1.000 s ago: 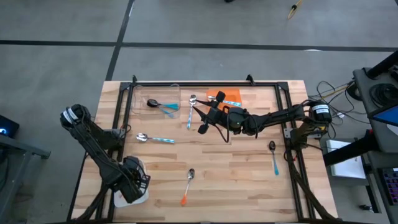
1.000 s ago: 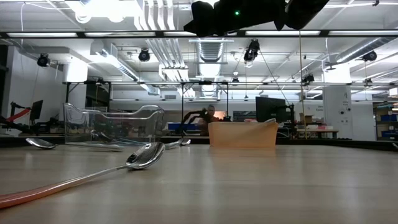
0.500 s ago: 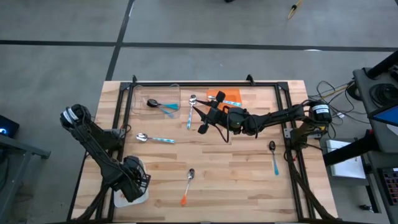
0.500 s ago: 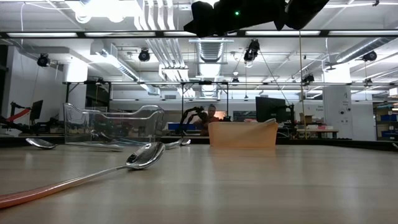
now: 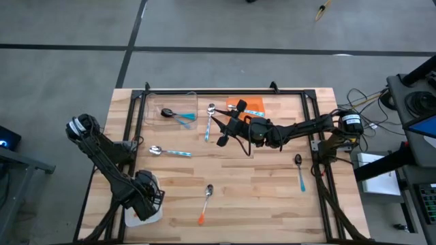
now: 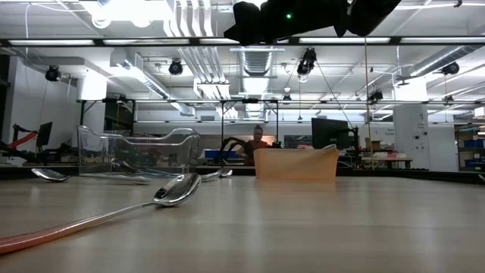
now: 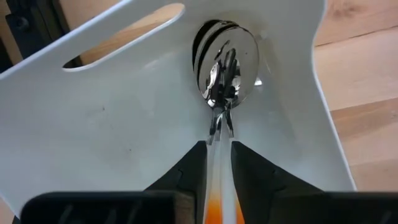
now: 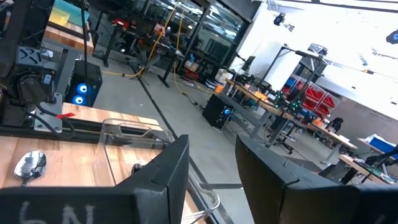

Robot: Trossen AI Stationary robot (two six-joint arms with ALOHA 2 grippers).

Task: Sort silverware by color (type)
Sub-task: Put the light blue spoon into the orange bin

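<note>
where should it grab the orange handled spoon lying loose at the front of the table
Take the orange-handled spoon at mid-handle, coming straight down from above. It lies flat on the table, bowl toward the far side and orange tip toward the near edge, with bare wood on both sides. Jaws set across the thin handle would likely close cleanly; the rounded bowl would probably slip.

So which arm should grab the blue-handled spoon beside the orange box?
Probably the right: the right gripper hangs open right beside that blue-handled spoon. The left gripper is far off at the white tray, letting go of an orange-handled spoon.
</note>
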